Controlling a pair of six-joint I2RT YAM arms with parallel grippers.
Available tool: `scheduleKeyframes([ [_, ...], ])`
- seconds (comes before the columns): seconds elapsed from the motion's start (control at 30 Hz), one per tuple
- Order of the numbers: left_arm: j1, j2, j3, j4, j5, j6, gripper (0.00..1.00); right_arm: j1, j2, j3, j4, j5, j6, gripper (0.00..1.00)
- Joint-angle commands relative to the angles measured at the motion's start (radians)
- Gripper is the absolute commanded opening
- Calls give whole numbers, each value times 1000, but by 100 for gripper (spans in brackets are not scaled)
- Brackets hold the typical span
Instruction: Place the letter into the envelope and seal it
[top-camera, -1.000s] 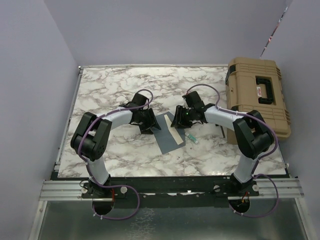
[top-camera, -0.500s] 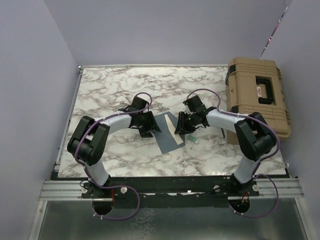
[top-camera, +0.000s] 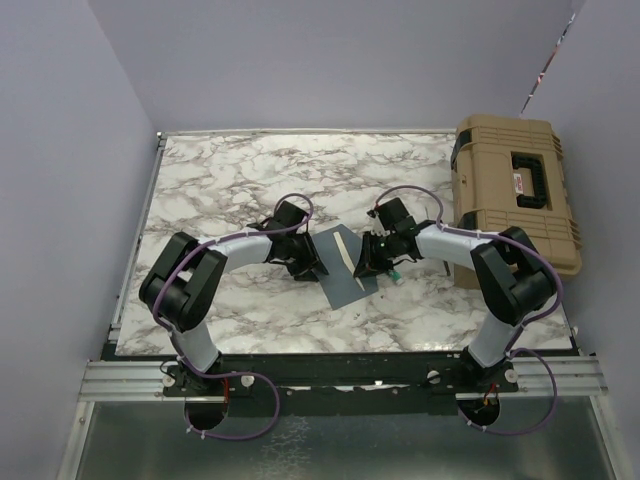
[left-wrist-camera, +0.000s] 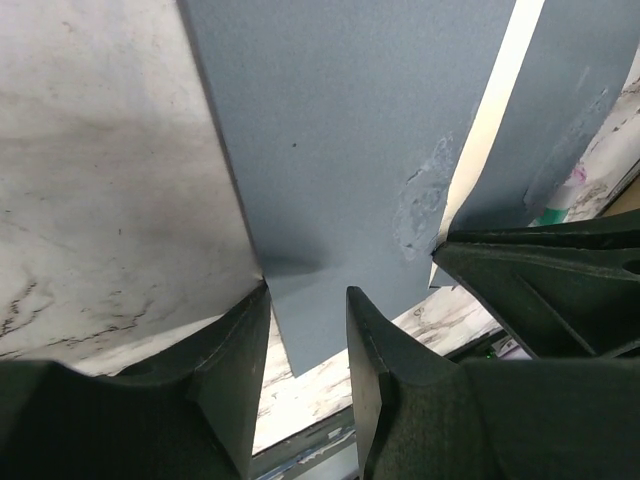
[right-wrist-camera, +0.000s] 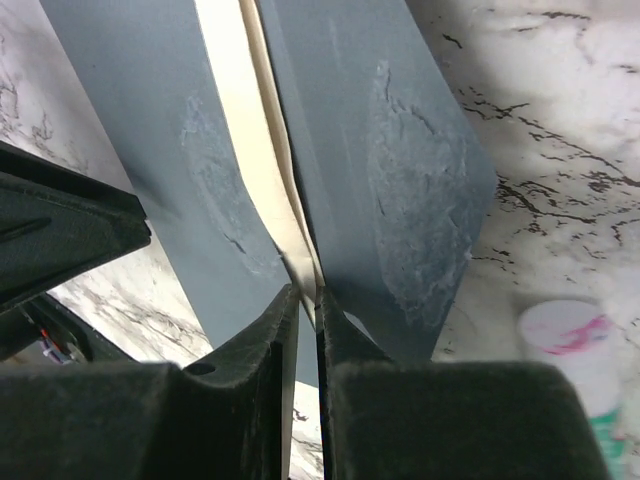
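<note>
- Since a second ago both arms have come nearer the front edge of the marble table (top-camera: 230, 180), and the left gripper (top-camera: 312, 268) and right gripper (top-camera: 364, 265) now crowd in on the envelope (top-camera: 338, 287) from either side
- From above, the envelope lies flat near the middle of the table, slate blue, with a thin tan strip of the letter (top-camera: 346, 250) showing along its length between two blue panels
- A small green and white tube (top-camera: 392, 276) lies just beside the right gripper, and a tan toolbox (top-camera: 515, 195) sits well apart at the right edge
- From the left wrist, the two dark fingers (left-wrist-camera: 235, 370) stand apart, with a corner of the envelope reaching down into the gap between them; the paper does not look pinched
- The right gripper shows as a dark block at the lower right of that view, touching the pale edge of the letter
- From the right wrist, the fingers (right-wrist-camera: 265, 345) are drawn almost together, and the cream edge of the letter narrows into the slit between them
- The blue panel's edge runs into the same slit, so I cannot tell whether the pinch takes that paper too
</note>
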Motion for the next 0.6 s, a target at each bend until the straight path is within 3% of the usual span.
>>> scheduleKeyframes([
  [0.0, -31, 93, -63, -58, -117, 3, 39, 13, 10, -23, 38, -48, 9, 14],
  [0.2, -30, 69, -62, -87, -171, 28, 40, 13, -83, 20, -35, 65, -17, 30],
  [0.33, -26, 40, -36, -127, -224, 48, 47, 13, -117, 64, -63, 138, -34, 42],
  [0.57, -12, 66, 27, -176, -301, 64, 56, 13, -23, 146, -20, 164, -56, 46],
])
